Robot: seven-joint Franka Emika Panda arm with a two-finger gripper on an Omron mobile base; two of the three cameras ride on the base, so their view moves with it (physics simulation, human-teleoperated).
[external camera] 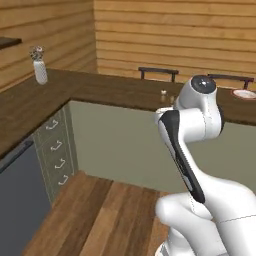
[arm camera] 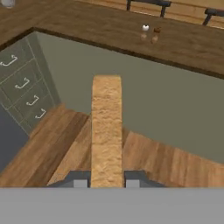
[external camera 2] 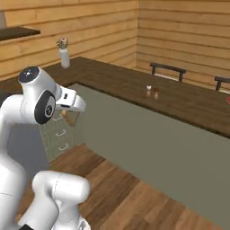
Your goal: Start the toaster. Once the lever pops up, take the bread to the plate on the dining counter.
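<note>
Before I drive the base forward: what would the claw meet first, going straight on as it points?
Probably the plain grey-green counter panel, low, near the wood floor; depth is unclear. The claw grips the tan bread slice, which would touch first.

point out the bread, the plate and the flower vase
bread (arm camera: 106, 131), hand view, middle of its crusty edge between the fingers
plate (external camera: 245, 93), left base view, its white face at the far right
flower vase (external camera 2: 64, 57), right base view, its white body

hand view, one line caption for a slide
Hand shut on bread, facing the dining counter.
</note>
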